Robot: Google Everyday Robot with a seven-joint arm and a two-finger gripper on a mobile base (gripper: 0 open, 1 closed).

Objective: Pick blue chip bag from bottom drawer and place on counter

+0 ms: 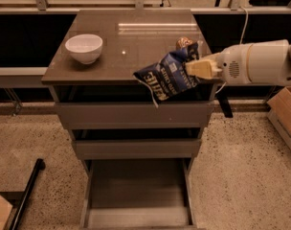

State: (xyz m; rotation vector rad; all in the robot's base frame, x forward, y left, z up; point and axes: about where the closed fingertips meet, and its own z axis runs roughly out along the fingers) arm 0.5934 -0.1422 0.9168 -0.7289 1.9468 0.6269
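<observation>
- Gripper reaches in from the right a little above counter height, beside the counter's front right corner. Its fingers are pressed together on the bag's upper end, pinching the foil.
- Bag hangs from that pinch, trailing left and slightly down from the gripper. Its long axis slants from the pinch toward its lower left corner.
- The bag's low end crosses the counter's front edge and shows against the top drawer's front. I cannot tell whether it rests on the edge or hangs clear of it.
- Counter: the bare stretch lies left of the gripper and beyond it.
- Can sits just behind the gripper, partly hidden by the bag's top. Whether they touch I cannot tell.
- Bowl is far left of the gripper, well apart from the bag.
- Bottom drawer is below and left of the gripper, pulled out. The bag is not in it.
- Judgement: the pick is done and the placing remains.
- The next move turns on the bag trailing toward the front edge. The gripper should carry it back and left, over bare top and away from the can, before letting go.
</observation>
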